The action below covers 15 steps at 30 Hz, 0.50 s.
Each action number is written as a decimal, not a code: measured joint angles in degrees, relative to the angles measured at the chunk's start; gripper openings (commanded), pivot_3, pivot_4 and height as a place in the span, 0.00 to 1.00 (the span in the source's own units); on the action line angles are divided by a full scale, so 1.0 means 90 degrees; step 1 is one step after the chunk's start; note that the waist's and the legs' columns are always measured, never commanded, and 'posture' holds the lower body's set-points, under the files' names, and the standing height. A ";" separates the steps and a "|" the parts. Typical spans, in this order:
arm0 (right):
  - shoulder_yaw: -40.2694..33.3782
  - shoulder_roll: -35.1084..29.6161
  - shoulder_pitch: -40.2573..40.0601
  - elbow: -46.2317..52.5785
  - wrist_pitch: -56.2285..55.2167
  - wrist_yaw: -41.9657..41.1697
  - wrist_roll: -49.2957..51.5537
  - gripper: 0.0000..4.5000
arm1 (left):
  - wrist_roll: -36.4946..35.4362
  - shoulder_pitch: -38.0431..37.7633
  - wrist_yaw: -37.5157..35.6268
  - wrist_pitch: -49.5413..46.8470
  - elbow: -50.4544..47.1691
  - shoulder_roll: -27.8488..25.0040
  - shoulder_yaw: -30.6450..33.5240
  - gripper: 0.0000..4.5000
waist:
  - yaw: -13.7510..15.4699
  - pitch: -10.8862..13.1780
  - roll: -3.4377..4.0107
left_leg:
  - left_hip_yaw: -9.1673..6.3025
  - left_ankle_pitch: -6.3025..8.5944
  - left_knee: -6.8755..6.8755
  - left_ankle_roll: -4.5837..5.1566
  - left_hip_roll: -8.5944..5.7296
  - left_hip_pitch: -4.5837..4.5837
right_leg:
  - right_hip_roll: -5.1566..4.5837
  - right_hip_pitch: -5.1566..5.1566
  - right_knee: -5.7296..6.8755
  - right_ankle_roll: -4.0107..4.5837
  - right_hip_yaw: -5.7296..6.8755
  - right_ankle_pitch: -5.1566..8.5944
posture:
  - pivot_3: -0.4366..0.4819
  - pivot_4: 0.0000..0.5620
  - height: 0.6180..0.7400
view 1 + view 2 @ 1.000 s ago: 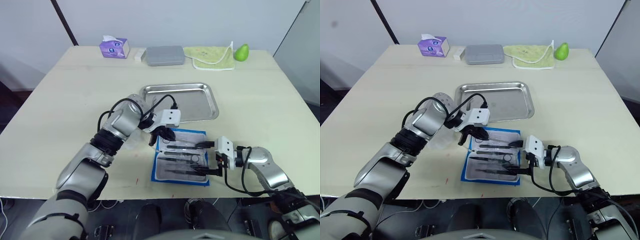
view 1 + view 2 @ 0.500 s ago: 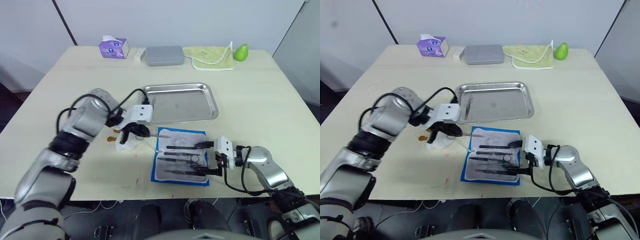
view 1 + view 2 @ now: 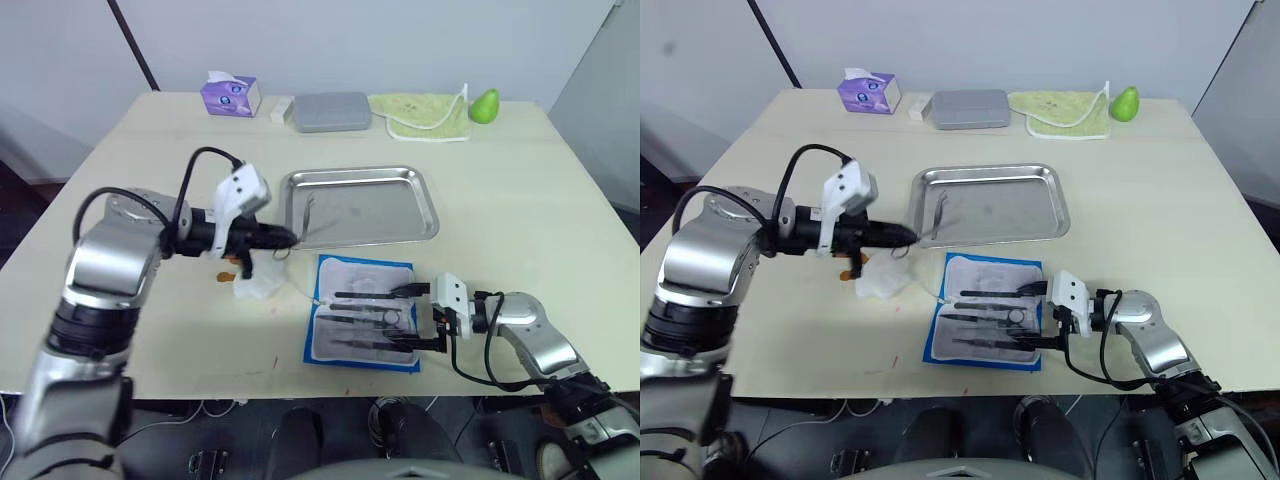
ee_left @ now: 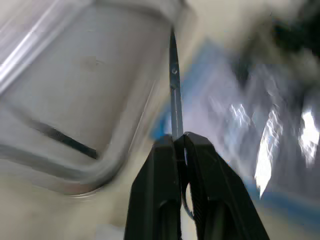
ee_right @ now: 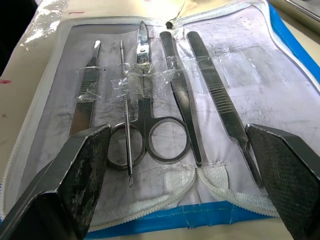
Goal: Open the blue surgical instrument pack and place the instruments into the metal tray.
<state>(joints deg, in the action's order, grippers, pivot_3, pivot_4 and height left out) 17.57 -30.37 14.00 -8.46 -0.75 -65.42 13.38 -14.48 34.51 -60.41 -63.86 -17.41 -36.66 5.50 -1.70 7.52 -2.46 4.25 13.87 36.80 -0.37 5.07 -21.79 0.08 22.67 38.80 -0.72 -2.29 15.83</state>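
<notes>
The blue surgical instrument pack [image 3: 365, 312] lies unfolded in front of the metal tray [image 3: 428, 203]. Taped to its whitish lining are several instruments: a scalpel [image 5: 90, 82], a probe [image 5: 124, 115], scissors [image 5: 145, 107], forceps [image 5: 179, 85] and tweezers [image 5: 216, 92]. My right gripper [image 3: 411, 318] is open at the pack's near right edge, one finger on each side of the row. My left gripper [image 3: 274, 238] is shut on thin scissors [image 4: 173, 75]. Their tip reaches the tray's near left corner. One thin instrument [image 3: 307, 212] lies inside the tray.
A small white toy with orange feet [image 3: 250, 283] sits left of the pack, below my left gripper. Along the far edge stand a purple tissue box [image 3: 230, 95], a grey hard case [image 3: 332, 110], a yellow-green cloth [image 3: 430, 112] and a green pear [image 3: 484, 103].
My left gripper left the pack's top left corner with thin scissors, swung left, and now points them at the tray. The right gripper has stayed put.
</notes>
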 measured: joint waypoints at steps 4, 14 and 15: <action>-0.0002 0.0024 0.0010 -0.0101 -0.0135 -0.0067 0.0007 1.00 | 0.0249 0.0186 0.1915 -0.1347 -0.0498 0.1272 0.0149 0.00 | 0.0013 -0.0003 -0.0017 | -0.0009 0.0000 0.0006 0.0000 -0.0002 0.0001 | 0.0004 -0.0005 0.0009 0.0000 -0.0009 -0.0001 | 0.48 0.27 1.00; 0.0006 -0.0012 0.0015 -0.0156 -0.0241 -0.0189 -0.0017 1.00 | 0.1549 0.1629 0.5390 -0.2447 0.0642 0.3611 0.0132 0.00 | 0.0058 -0.0004 -0.0021 | -0.0014 0.0000 0.0005 -0.0001 -0.0010 0.0003 | 0.0001 -0.0007 0.0006 0.0016 -0.0010 -0.0013 | 0.48 0.27 1.00; 0.0010 -0.0012 0.0021 -0.0156 -0.0240 -0.0198 -0.0018 1.00 | 0.1587 0.1744 0.5603 -0.2419 0.0912 0.3799 0.0243 0.00 | 0.0057 -0.0004 -0.0019 | -0.0014 0.0000 0.0003 -0.0001 -0.0011 0.0003 | 0.0001 -0.0006 0.0006 0.0016 -0.0010 -0.0013 | 0.48 0.27 1.00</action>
<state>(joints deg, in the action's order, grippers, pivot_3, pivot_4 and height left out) 17.66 -30.48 14.19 -9.87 -2.92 -67.19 13.22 -0.19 50.21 -9.98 -85.63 -9.20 -2.46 7.69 -1.19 7.49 -2.63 4.13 13.87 36.83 -0.38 4.98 -21.76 0.08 22.61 38.85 -0.57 -2.38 15.72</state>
